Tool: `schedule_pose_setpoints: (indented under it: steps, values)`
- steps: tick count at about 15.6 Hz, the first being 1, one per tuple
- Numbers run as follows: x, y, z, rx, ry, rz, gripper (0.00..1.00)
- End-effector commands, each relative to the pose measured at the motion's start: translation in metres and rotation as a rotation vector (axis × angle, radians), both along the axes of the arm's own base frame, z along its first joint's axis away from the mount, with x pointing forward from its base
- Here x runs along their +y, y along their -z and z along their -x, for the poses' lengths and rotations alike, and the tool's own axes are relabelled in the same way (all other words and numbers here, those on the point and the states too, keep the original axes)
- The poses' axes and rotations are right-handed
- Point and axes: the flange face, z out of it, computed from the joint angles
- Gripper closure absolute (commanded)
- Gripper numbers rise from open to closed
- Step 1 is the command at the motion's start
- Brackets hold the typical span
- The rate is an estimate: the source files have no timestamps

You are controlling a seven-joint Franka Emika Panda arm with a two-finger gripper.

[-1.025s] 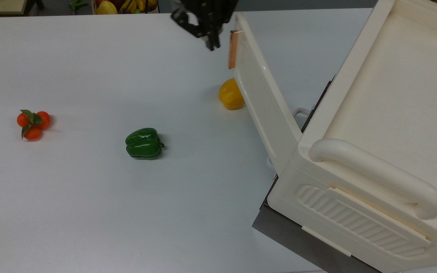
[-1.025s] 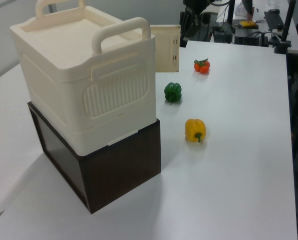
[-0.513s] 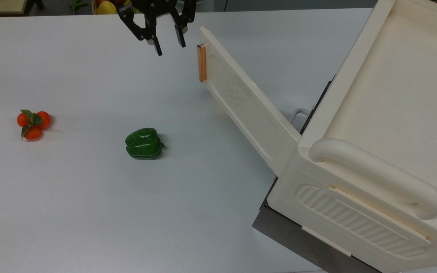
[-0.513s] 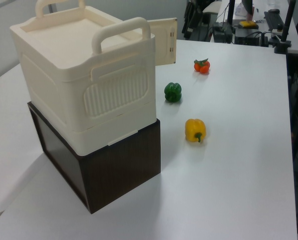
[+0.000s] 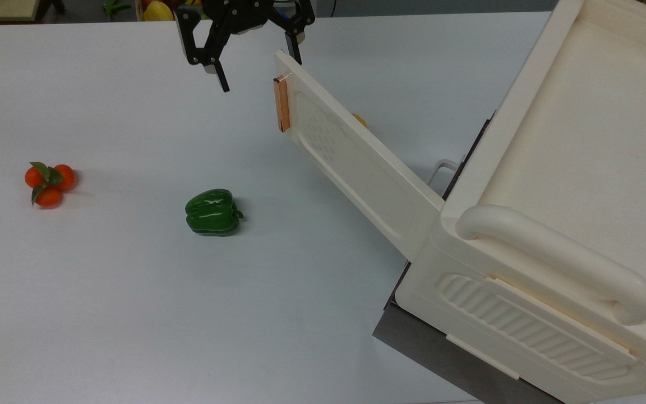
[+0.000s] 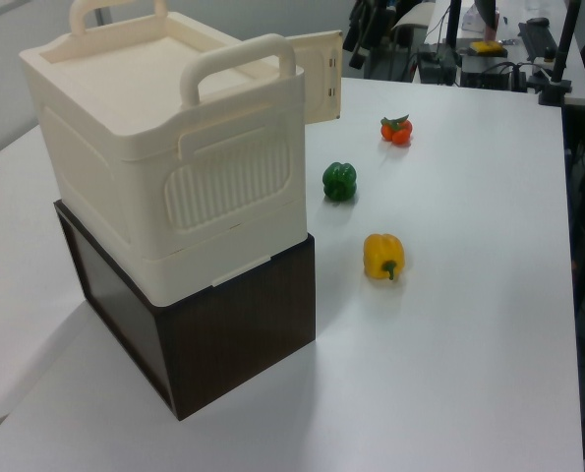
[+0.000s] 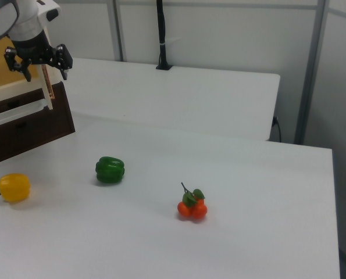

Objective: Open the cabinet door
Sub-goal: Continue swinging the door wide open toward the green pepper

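The cream cabinet (image 5: 581, 168) sits on a dark brown base (image 6: 233, 324). Its cabinet door (image 5: 356, 163) is swung far out over the table, hinged at the cabinet's corner. The copper handle (image 5: 282, 104) is at the door's free end. My black gripper (image 5: 261, 73) hangs open over that free end, one finger on each side of the door's top corner, holding nothing. In the right view the gripper (image 7: 45, 72) straddles the door's edge (image 7: 46, 90). In the left view the gripper (image 6: 356, 44) is just beyond the door (image 6: 319, 79).
On the white table lie a green pepper (image 5: 212, 211), a cluster of small orange fruits (image 5: 49, 180) and a yellow pepper (image 6: 383, 256), mostly hidden behind the door in the top view. A fruit basket (image 5: 183, 8) stands at the far table edge.
The door has swung further out, its free end moving to the top view's left. The gripper went from shut beside the handle to wide open astride the door's end.
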Motion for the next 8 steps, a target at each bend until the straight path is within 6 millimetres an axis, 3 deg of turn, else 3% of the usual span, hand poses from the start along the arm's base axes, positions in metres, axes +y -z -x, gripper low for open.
schedule_pose_setpoints:
  steps: [1, 8]
  values:
    - [-0.006, 0.009, -0.01, -0.061, 0.085, -0.045, 0.0]
    - [-0.026, 0.011, -0.023, -0.147, 0.142, -0.048, 0.0]
